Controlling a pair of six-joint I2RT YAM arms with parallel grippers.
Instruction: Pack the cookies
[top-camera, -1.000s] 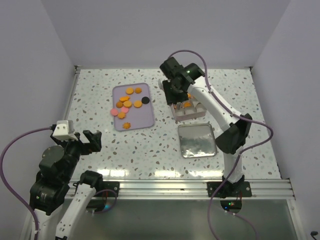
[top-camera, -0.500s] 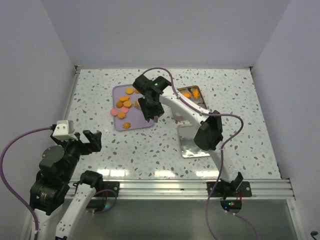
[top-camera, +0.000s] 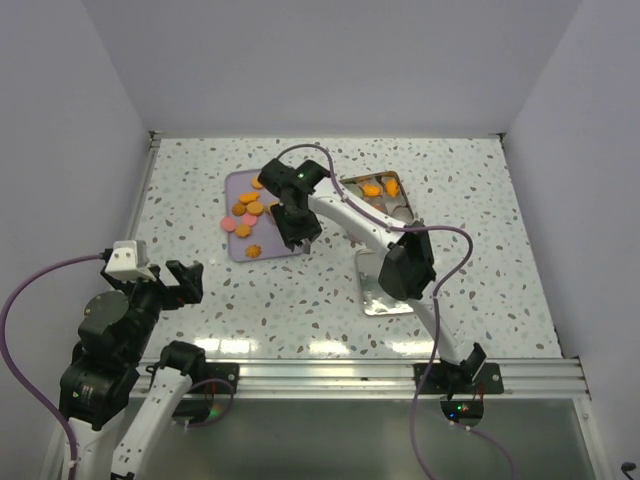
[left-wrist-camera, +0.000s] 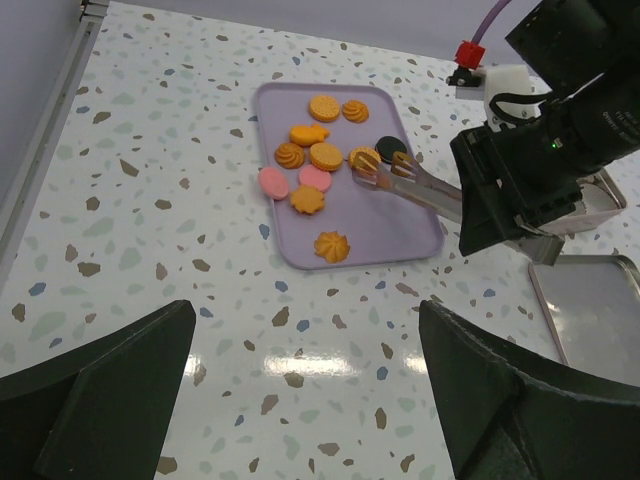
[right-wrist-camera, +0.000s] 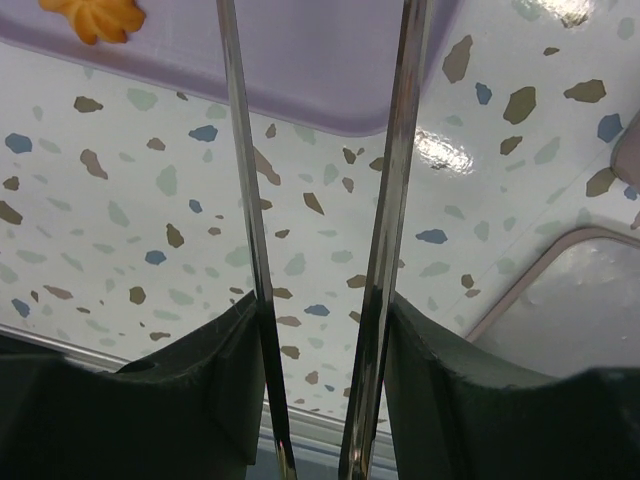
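Observation:
Several orange and pink cookies (top-camera: 250, 205) lie on the lilac tray (top-camera: 238, 182), with a black cookie (left-wrist-camera: 390, 147) near its right side. More orange cookies (top-camera: 372, 188) sit in the square metal tin (top-camera: 398, 198). My right gripper (top-camera: 295, 220) hangs over the tray's right edge, shut on metal tongs (left-wrist-camera: 410, 182). The tong tips rest at an orange cookie (left-wrist-camera: 364, 157) beside the black one. In the right wrist view the gripper (right-wrist-camera: 320, 310) shows the two tong blades (right-wrist-camera: 395, 150) apart, above the tray (right-wrist-camera: 300, 60) and a flower cookie (right-wrist-camera: 100, 15). My left gripper (top-camera: 185, 280) is open near the front left.
A flat metal lid (top-camera: 395, 290) lies in front of the tin, partly under the right arm. In the left wrist view the open left gripper (left-wrist-camera: 305, 350) holds nothing over speckled tabletop (left-wrist-camera: 150, 220), short of the tray (left-wrist-camera: 390, 225). Walls close in the table.
My right arm has swung left from the metal tin to the right side of the lilac tray, carrying the tongs. The left arm has not moved.

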